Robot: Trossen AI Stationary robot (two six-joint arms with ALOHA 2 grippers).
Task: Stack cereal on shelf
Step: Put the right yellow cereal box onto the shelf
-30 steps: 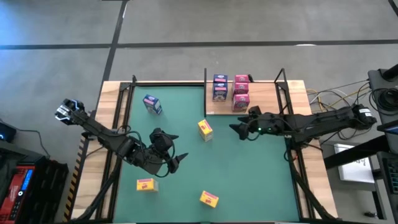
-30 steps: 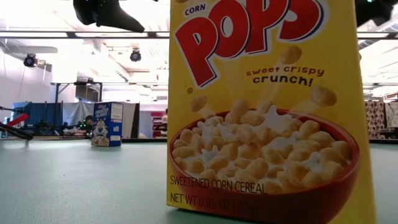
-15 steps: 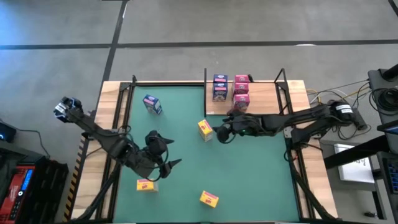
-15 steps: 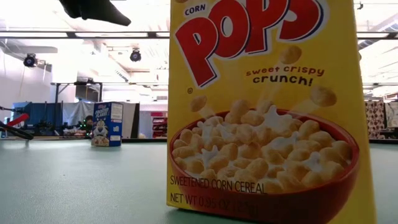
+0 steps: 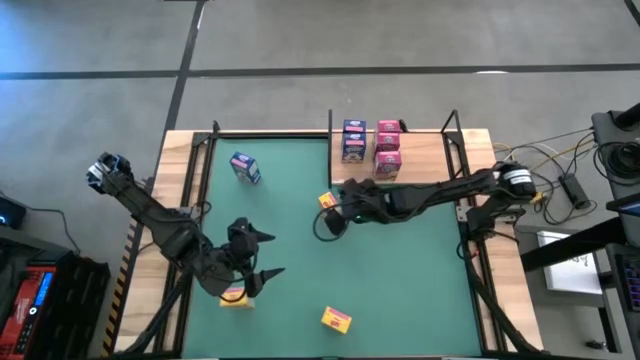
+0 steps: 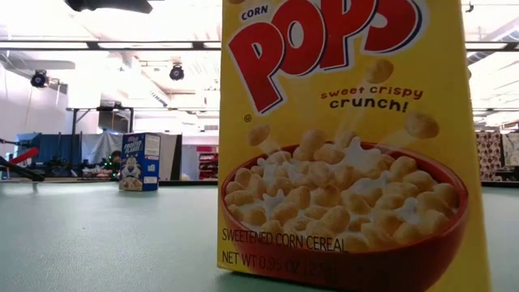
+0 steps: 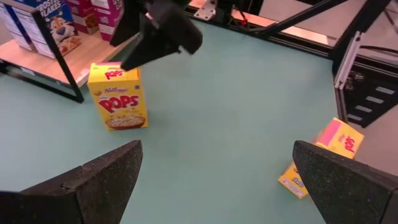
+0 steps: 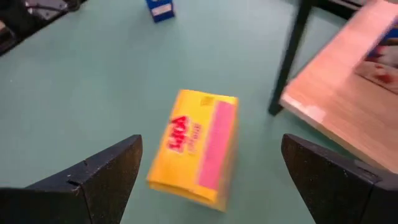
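Observation:
Cereal boxes lie scattered on the green mat. One yellow box (image 5: 326, 200) (image 8: 199, 146) stands mid-table, and my open right gripper (image 5: 333, 216) (image 8: 211, 180) hovers just over and beside it. A second yellow box (image 5: 235, 296) lies near the left, partly under my left arm. My left gripper (image 5: 264, 254) (image 7: 217, 180) is open above the mat beside it. A third yellow box (image 5: 336, 320) (image 6: 349, 146) stands near the front edge. A blue box (image 5: 245, 167) (image 6: 139, 161) stands far left. Blue boxes (image 5: 353, 140) and pink boxes (image 5: 388, 148) stand on the shelf (image 5: 425, 160).
Black frame rails (image 5: 195, 200) run along both table sides, and thin black posts (image 8: 292, 56) stand at the shelf's corners. Bare green mat (image 5: 400, 280) stretches across the near right. Cables and equipment (image 5: 610, 150) sit off the table's right side.
My right gripper has swept from beside the shelf toward the table's left, rolling as it went, and now stands over the middle yellow box. My left gripper has drifted toward the near left, toward the yellow box lying there. Both stay open; no box has moved.

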